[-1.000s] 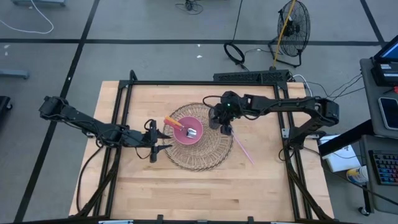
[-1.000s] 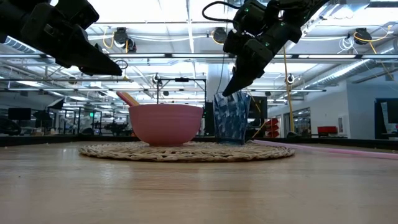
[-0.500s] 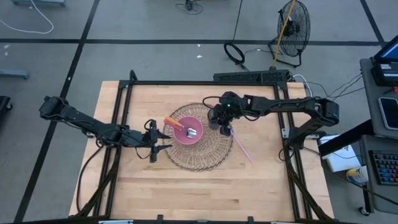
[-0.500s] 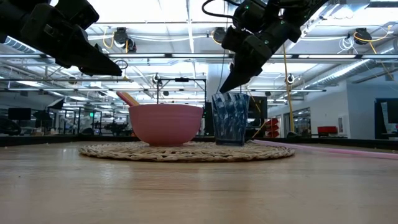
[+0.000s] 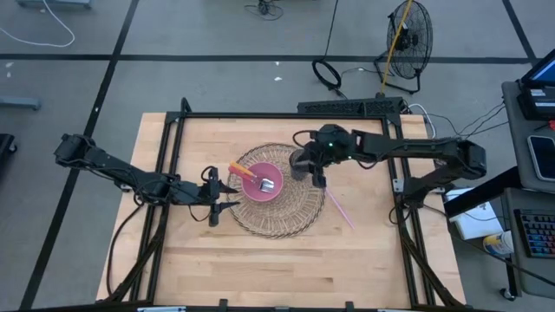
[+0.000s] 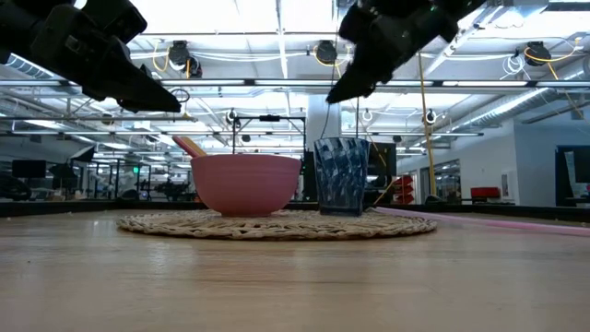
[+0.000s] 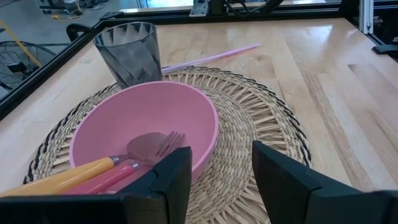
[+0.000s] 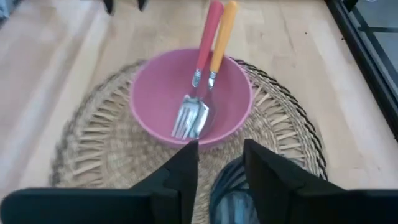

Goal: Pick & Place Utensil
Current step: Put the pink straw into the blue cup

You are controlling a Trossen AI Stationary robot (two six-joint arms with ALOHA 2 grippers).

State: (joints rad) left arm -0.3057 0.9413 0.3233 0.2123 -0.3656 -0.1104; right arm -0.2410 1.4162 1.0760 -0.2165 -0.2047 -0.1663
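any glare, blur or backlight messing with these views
Low view: bright ceiling lights behind leave both arms as dark silhouettes above the bowl and cup. Right wrist view: soft overall, cup blurred by the fingers. Left wrist view: sharp on the fork. High view: even light, no glare.

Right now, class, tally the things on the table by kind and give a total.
Bowl: 1
Cup: 1
Mat: 1
Fork: 1
Spoon: 1
Straw: 1
Total: 6
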